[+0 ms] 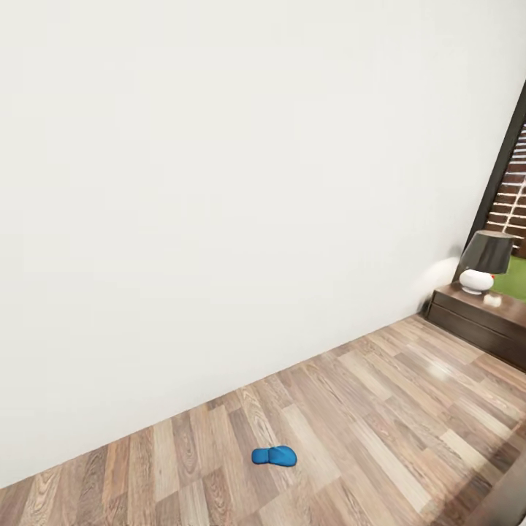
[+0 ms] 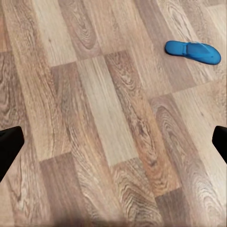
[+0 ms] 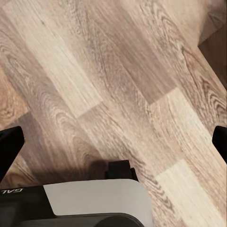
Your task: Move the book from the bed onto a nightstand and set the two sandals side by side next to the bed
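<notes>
A flat bright blue flip-flop sandal (image 2: 192,51) is seen on the brown wood-plank floor (image 2: 104,123), well beyond the released, empty left jaws; the right jaws are likewise spread.

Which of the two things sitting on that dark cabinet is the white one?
The lamp's round base, under the dark grey shade. The small pale object beside it is too blurred to identify.
</notes>
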`<state>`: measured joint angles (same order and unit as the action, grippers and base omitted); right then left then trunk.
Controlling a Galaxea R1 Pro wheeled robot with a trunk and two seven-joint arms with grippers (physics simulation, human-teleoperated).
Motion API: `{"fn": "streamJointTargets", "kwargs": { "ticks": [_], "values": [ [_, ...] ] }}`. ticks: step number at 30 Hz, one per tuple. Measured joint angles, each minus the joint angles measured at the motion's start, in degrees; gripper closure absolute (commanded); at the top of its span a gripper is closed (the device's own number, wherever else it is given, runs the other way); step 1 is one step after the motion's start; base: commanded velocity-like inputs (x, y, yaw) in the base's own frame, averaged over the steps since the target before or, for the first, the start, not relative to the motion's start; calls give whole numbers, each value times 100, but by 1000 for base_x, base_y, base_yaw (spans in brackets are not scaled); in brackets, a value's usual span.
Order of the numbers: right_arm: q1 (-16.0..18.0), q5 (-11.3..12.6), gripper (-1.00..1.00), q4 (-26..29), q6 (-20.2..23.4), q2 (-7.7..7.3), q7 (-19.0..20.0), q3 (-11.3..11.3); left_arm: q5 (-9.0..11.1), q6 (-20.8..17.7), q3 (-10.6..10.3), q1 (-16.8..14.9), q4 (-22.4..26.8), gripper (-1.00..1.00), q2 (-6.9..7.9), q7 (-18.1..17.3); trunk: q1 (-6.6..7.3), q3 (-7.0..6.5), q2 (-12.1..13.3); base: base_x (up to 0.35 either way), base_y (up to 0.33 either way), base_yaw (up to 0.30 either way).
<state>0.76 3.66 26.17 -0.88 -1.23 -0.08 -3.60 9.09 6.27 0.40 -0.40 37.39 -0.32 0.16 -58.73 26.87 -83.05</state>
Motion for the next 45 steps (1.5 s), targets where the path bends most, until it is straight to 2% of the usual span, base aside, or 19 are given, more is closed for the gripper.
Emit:
{"fn": "streamJointTargets", "kwargs": {
  "ticks": [15,30,38,45],
  "values": [
    [-1,0,-100,1,0,0,0,0,-4,8,0,-1,-1,-100,0,0,0,0,0,74,-76,256],
    [-1,0,-100,3,0,0,0,7,-7,9,-8,-2,-3,-100,-1,0,1,0,0,110,-153,14],
    [-4,0,-100,3,0,0,0,8,-8,9,-13,-2,-2,-100,-4,0,0,0,0,17,-50,0],
    [0,0,-100,4,0,0,0,6,-11,10,-20,-2,-8,-100,-10,0,0,0,0,1,-245,0]
  ]
}}
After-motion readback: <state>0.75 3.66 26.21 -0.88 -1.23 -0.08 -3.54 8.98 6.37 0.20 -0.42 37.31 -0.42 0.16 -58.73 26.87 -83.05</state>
